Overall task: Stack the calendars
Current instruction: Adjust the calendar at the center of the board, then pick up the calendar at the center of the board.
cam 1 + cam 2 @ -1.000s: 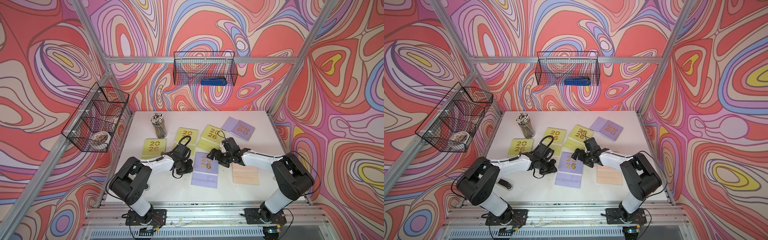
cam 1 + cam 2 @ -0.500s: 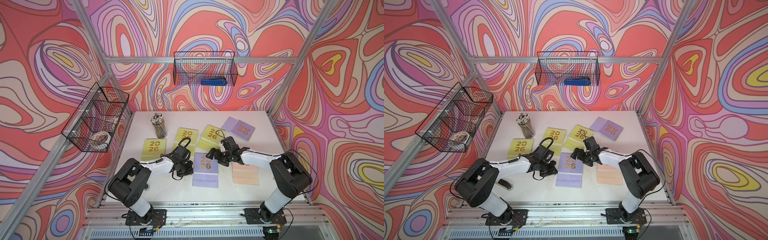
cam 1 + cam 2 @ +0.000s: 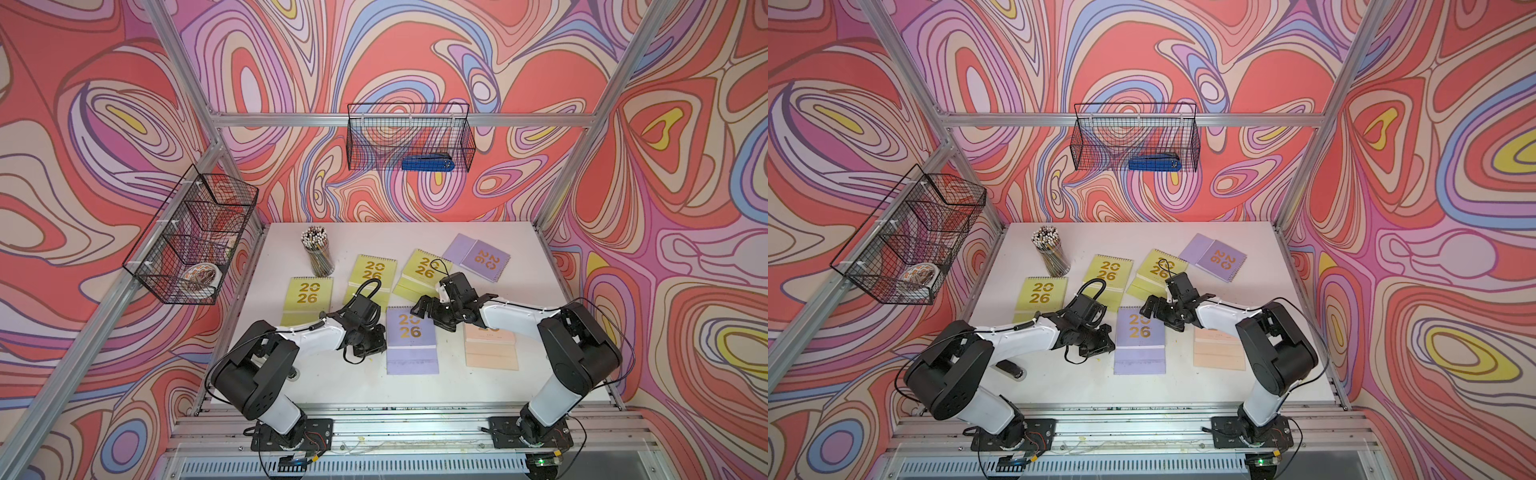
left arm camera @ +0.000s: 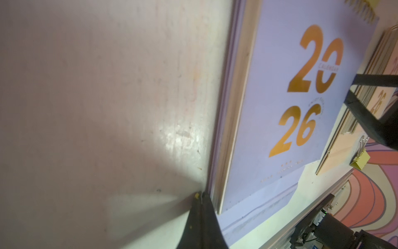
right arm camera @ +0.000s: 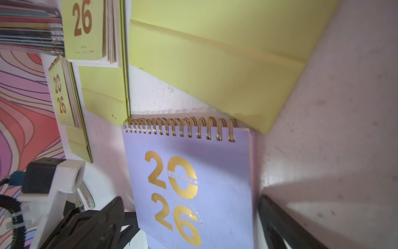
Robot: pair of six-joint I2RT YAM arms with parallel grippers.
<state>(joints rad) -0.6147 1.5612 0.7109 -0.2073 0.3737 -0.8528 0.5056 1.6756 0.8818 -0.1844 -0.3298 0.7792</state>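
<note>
Calendars lie flat and unstacked on the table; the middle lavender calendar looks light, stiff, thin-edged, best pinched across its sides; right gripper gapes over it; left gripper, clenched empty, sits beside its edge; a yellow-green calendar crowds its top edge; pencil cup stands clear.

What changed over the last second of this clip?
The right gripper crept slightly toward the robot's left, near the spiral end of the middle lavender calendar, jaws wide open. Nothing was gripped or released. The left gripper stayed shut, tips on the table beside that calendar's edge. That calendar has turned slightly and now lies straighter.
</note>
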